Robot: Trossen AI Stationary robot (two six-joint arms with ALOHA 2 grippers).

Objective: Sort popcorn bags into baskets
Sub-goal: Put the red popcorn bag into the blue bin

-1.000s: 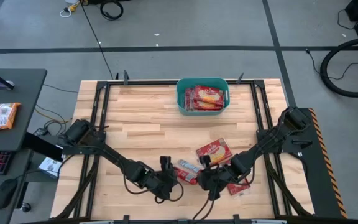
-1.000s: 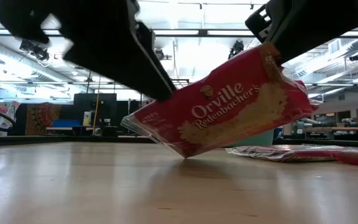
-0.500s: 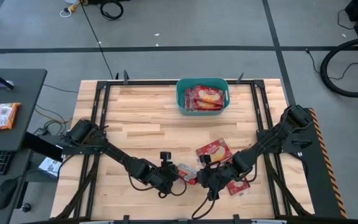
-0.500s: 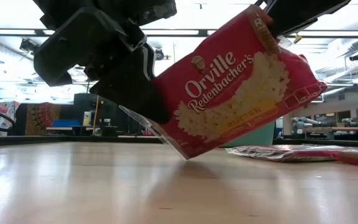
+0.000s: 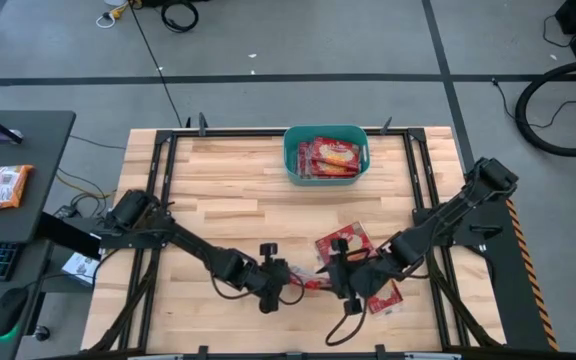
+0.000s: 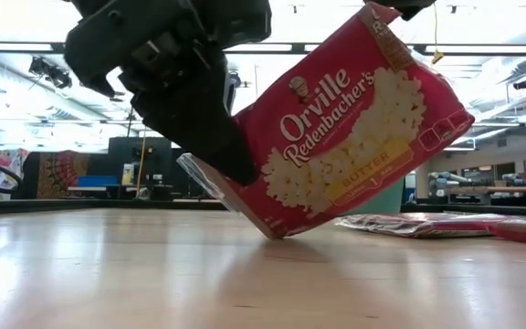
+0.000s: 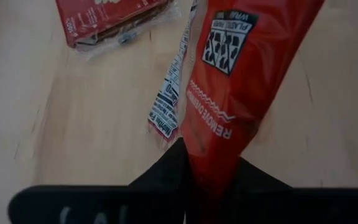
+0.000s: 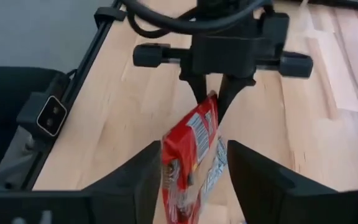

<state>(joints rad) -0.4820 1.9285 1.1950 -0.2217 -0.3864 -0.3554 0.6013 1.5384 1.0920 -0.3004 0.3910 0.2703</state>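
The red popcorn bag (image 6: 345, 128) tilted above the counter (image 6: 245, 274) in the low view carries the brand "Orville Redenbacher's" in white script across its front, with the word "BUTTER" on a yellow band lower down. In the left wrist view the same bag's edge shows white capitals beginning "REMOVE", the rest too blurred to read, and a black-and-white printed panel whose words cannot be made out. No other print is legible.

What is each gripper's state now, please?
Left gripper: shut on flat red plastic popcorn bag.
Right gripper: open, fingers either side of same bag.
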